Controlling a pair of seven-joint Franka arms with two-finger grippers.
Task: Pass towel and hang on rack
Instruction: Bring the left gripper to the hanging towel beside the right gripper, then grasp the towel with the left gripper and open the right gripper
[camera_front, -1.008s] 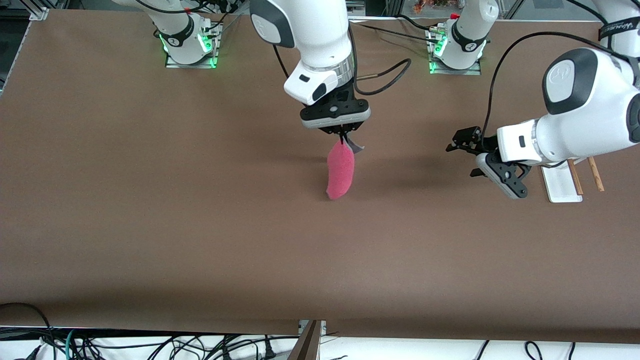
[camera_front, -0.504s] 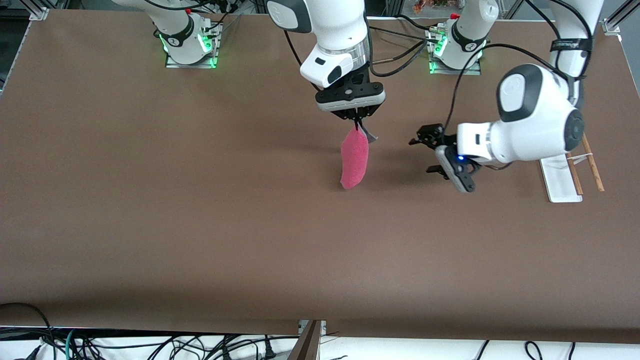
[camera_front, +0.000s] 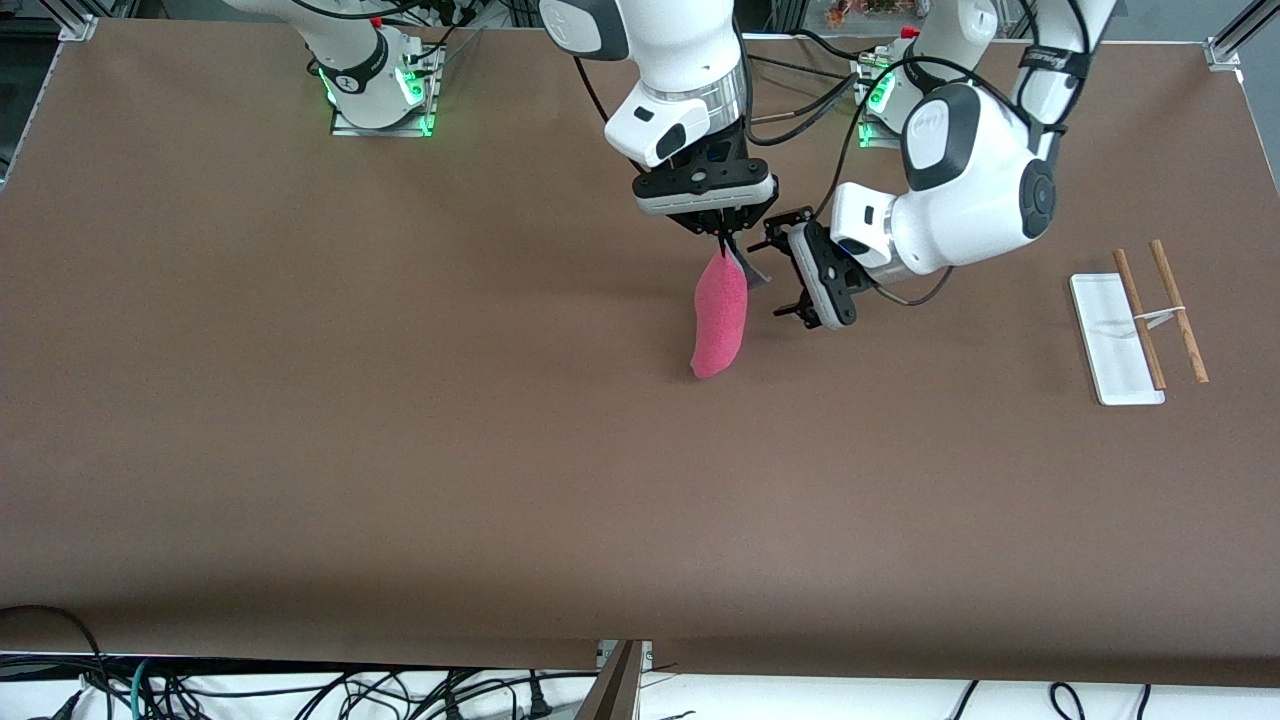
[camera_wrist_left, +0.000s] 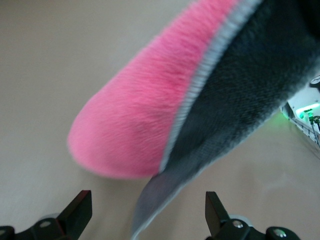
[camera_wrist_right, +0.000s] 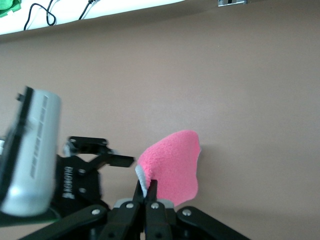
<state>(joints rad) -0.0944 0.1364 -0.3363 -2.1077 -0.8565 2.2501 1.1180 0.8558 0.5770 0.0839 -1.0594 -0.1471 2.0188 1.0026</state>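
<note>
Towel (camera_front: 720, 315), a pink fuzzy cloth with grey underside and pale edging, hangs from the right gripper (camera_front: 722, 236) over the middle of the brown worktop (camera_front: 400, 450). Right fingers are pressed together, pinching the towel's top corner; the cloth drops down long and narrow, with a grey flap sticking out near the pinch. In the right wrist view the towel (camera_wrist_right: 172, 170) hangs just off the closed fingertips.

Left gripper (camera_front: 785, 277) is just beside the hanging towel, on the side toward the left arm's end, turned sideways so its fingers point at the cloth. Fingers spread wide, nothing between them. In the left wrist view the towel (camera_wrist_left: 165, 115) fills the frame close up, pink face and grey back both showing, the two finger tips (camera_wrist_left: 80, 210) apart on either side and not touching it.

Right arm reaches down from above, wrist pointing roughly straight down. Left arm is bent at the elbow, forearm roughly level.

Rack (camera_front: 1115, 340), a white flat rectangular base with two thin light-brown wooden rods, sits well apart toward the left arm's end of the worktop. Open brown surface lies between the towel and the rack and all along the nearer edge.
</note>
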